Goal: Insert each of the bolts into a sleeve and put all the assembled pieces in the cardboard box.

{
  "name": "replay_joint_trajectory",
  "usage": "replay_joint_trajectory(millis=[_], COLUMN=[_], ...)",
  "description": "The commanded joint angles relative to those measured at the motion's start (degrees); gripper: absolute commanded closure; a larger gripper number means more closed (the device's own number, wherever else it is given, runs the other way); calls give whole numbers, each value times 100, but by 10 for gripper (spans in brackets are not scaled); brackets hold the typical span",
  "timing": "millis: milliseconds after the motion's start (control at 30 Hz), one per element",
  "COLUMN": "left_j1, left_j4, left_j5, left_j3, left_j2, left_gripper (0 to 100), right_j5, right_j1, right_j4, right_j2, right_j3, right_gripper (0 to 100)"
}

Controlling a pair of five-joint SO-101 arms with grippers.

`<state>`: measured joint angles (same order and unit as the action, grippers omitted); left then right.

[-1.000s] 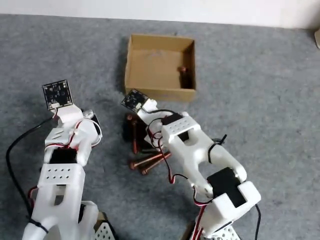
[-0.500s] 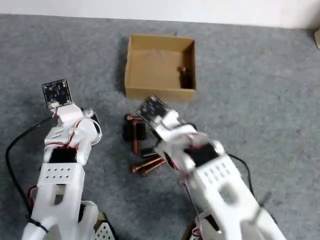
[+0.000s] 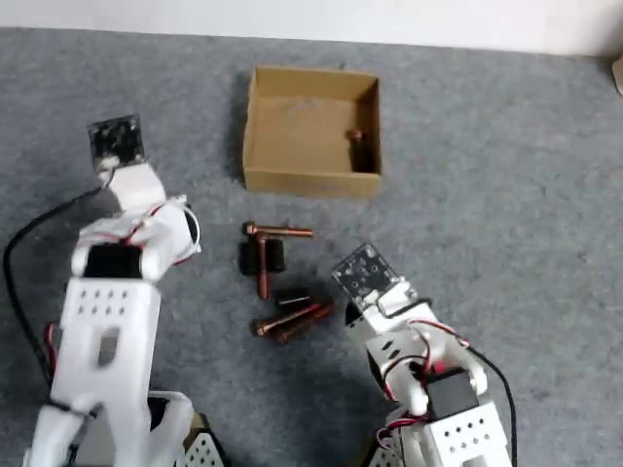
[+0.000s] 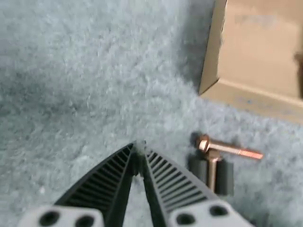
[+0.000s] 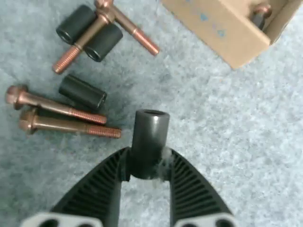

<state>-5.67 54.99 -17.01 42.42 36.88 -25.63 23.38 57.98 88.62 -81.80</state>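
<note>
Found the right gripper (image 5: 147,160) at 4 o'clock from the loose parts, fingers clamped on an upright held sleeve (image 5: 150,125). Found the left gripper (image 4: 140,149) at 9 o'clock from them, fingers pressed together on nothing. Counted four copper bolts (image 3: 290,319) among black loose sleeves (image 3: 261,256) on the grey table (image 3: 506,195). Spotted the cardboard box (image 3: 310,182) at 12 o'clock, with one assembled piece (image 3: 358,146) inside by its 3 o'clock wall.
</note>
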Motion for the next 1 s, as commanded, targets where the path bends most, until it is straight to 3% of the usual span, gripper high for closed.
replay_joint_trajectory(millis=[0,200,400,600,667,867,967], left_j1=[215,426,1437,1402,1385,1648,1877], left_j4=[536,580,396,-158,-167,-202,-607], left_j5=[246,246,44,-3226,-3974,-4721,-5248], left_j3=[-1059,-1930,-2044,-1974,-1974,-1815,-1534], left_j2=[-1007,-2571,-2932,-2932,-2941,-2941,-2941], left_gripper=[992,992,994,994,994,992,992], right_j5=[44,35,26,26,26,26,26], right_j1=[-101,-101,-101,-101,-101,-101,-101], right_j4=[-453,-567,-1086,-1095,-1103,-1103,-1103], right_j2=[365,470,453,453,453,444,444], right_j3=[-242,-488,-848,-875,-884,-892,-892], right_gripper=[995,995,995,995,995,995,995])
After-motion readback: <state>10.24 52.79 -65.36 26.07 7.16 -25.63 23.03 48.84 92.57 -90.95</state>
